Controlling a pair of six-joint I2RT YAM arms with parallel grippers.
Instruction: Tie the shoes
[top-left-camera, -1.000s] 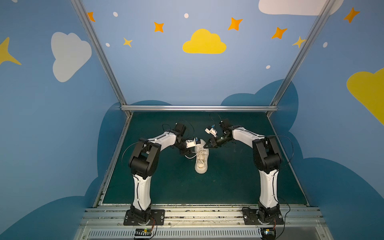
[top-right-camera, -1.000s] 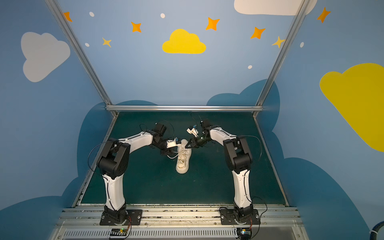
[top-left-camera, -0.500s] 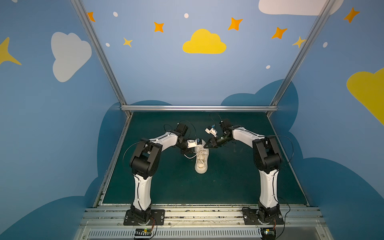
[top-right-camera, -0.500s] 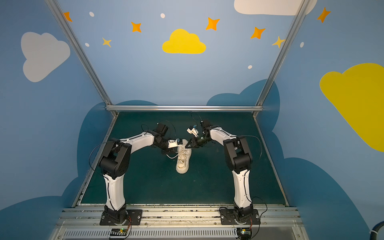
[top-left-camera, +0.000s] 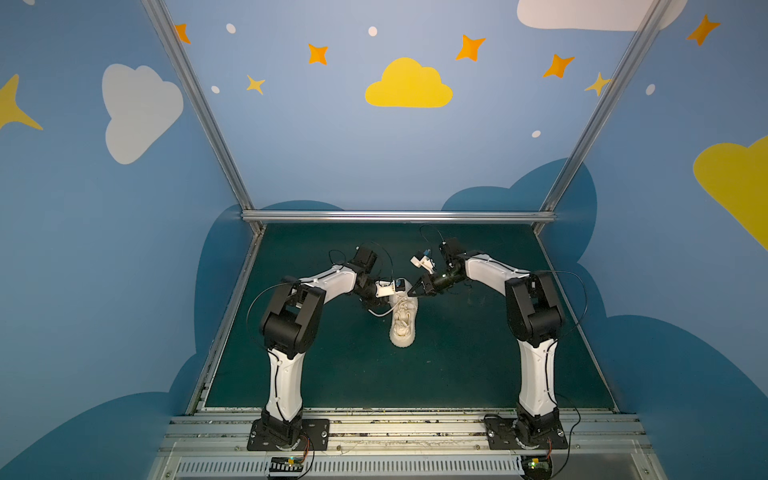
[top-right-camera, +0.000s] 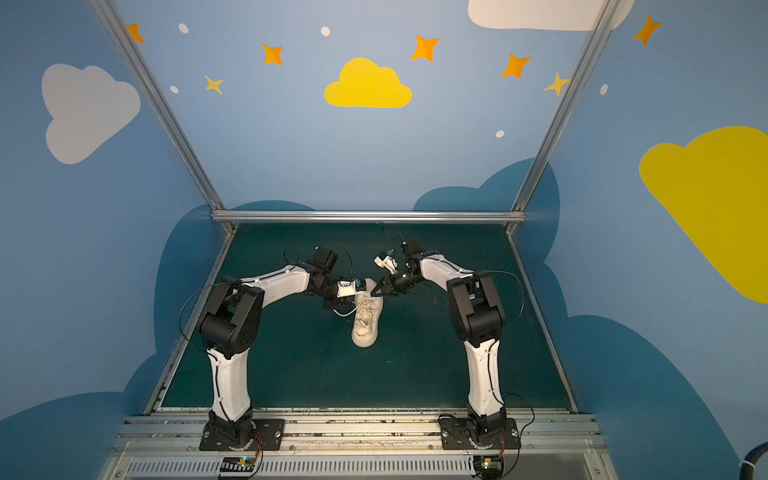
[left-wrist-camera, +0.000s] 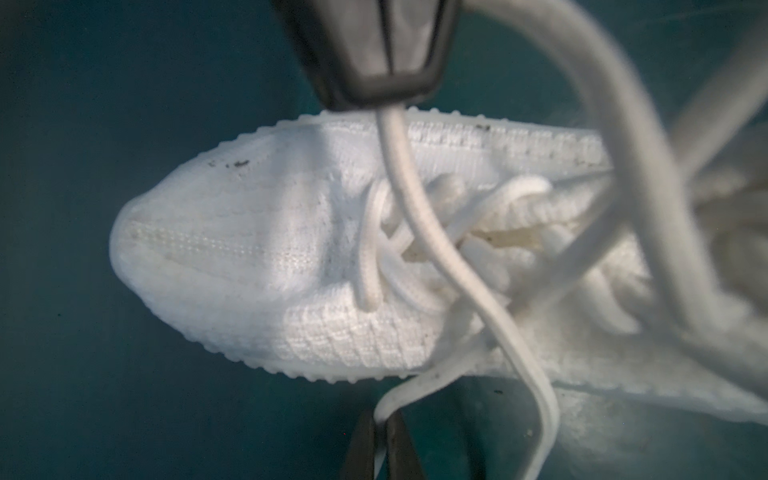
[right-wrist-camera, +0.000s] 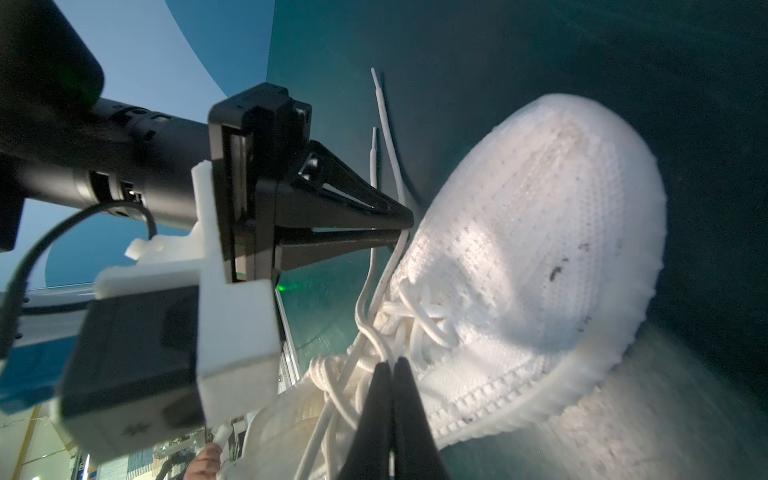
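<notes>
The dark green table (top-left-camera: 332, 374) fills the lower middle of both top views. It is boxed in by blue walls (top-left-camera: 311, 158) painted with clouds (top-left-camera: 409, 85) and orange stars (top-left-camera: 318, 54). Silver bars (top-left-camera: 399, 216) run along its back edge and up the corners, and a grey rail (top-left-camera: 415, 424) crosses the bottom of the frame. The shoe (top-left-camera: 403, 328) lies at the table's centre, toe toward the top of the frame. The left pincer (right-wrist-camera: 406, 227), just left of the shoe's toe end, is clamped on one of the laces (left-wrist-camera: 401, 166). The right pincer (right-wrist-camera: 390, 368), at the toe end's right, is closed on another strand.
</notes>
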